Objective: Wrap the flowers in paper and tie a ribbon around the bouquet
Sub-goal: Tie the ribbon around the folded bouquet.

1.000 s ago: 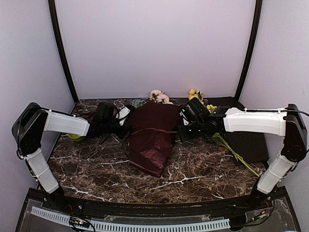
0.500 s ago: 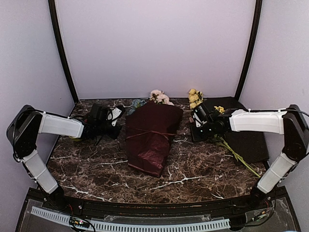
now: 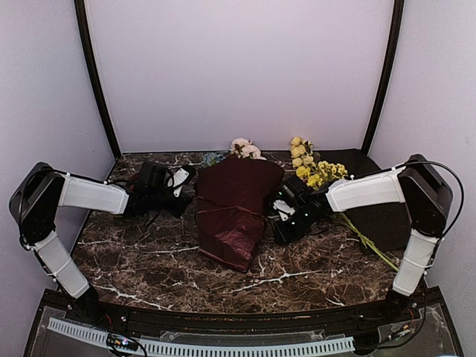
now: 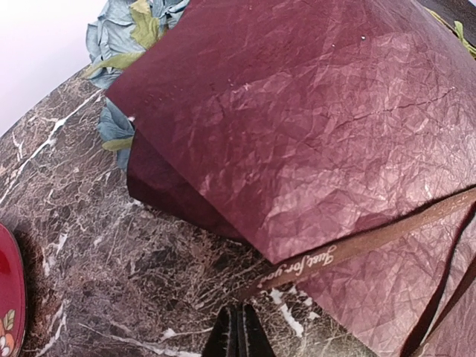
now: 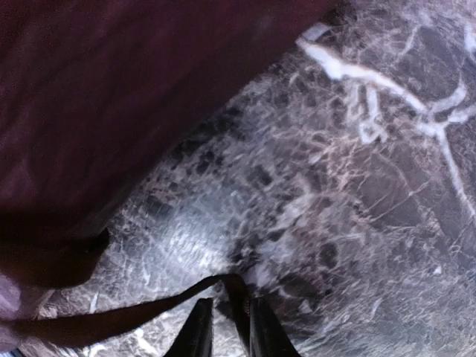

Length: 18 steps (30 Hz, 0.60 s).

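The bouquet (image 3: 234,216) lies flat between the two tools, its wrap already done: the crinkled burgundy paper (image 4: 312,134) fills nearly everything ahead of the left gripper (image 4: 238,321). The flowers (image 4: 126,22) poke out of the far end, up and to that gripper's left. The ribbon (image 4: 372,238) crosses the paper's waist, and one printed end runs in a straight, taut-looking line right down to the left fingertips. These are clenched together and, as far as I can judge, pinching that end. On the other side, the right gripper (image 5: 227,305) sits low over the marble table (image 3: 149,260), just beside the bouquet's edge, with the paper looming above and to its left. Its jaws stand slightly parted. The other ribbon end comes in from the left, rises in a small bend and drops into the gap between them, looking slack rather than gripped. So this looks to me like the tying step, late on, with the band around the bundle and the ends being worked. The next move probably calls for the right gripper either to close on that loose strand again or to back straight off without snagging it. Meanwhile the left needs to keep its tension, or the bundle may loosen. The yellow stems (image 3: 316,171) lie behind the right arm, out of the way.
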Each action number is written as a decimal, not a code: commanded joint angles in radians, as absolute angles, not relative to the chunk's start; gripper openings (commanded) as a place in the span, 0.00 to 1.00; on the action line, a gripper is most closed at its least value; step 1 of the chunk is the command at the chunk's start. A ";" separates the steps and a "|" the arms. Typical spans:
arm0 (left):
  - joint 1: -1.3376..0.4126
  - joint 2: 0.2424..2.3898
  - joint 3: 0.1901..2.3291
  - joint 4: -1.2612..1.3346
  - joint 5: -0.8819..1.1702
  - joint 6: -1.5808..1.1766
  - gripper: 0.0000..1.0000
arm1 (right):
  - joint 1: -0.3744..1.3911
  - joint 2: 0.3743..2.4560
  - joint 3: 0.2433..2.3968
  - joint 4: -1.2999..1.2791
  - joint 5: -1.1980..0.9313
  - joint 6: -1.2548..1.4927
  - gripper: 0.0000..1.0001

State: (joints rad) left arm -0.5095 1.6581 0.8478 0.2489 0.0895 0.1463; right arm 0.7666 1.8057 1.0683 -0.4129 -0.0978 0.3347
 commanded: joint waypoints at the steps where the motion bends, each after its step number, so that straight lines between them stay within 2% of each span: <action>1: -0.517 1.632 0.863 0.247 0.115 0.154 0.00 | 0.774 1.797 1.084 -0.425 -0.105 0.289 0.24; 10: -0.519 1.630 0.872 0.240 0.130 0.167 0.00 | 0.774 1.731 1.064 -0.388 -0.044 0.251 0.61; 15: -0.519 1.627 0.876 0.236 0.135 0.164 0.00 | 0.775 1.791 1.081 -0.296 -0.022 0.218 0.64; 18: -0.520 1.620 0.871 0.232 0.131 0.161 0.00 | 0.775 1.822 1.092 -0.248 -0.028 0.211 0.61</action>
State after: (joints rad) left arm -0.5148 1.6581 0.8505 0.2440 0.1173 0.1535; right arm 0.7723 1.7763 1.0698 -0.3431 -0.0475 0.2363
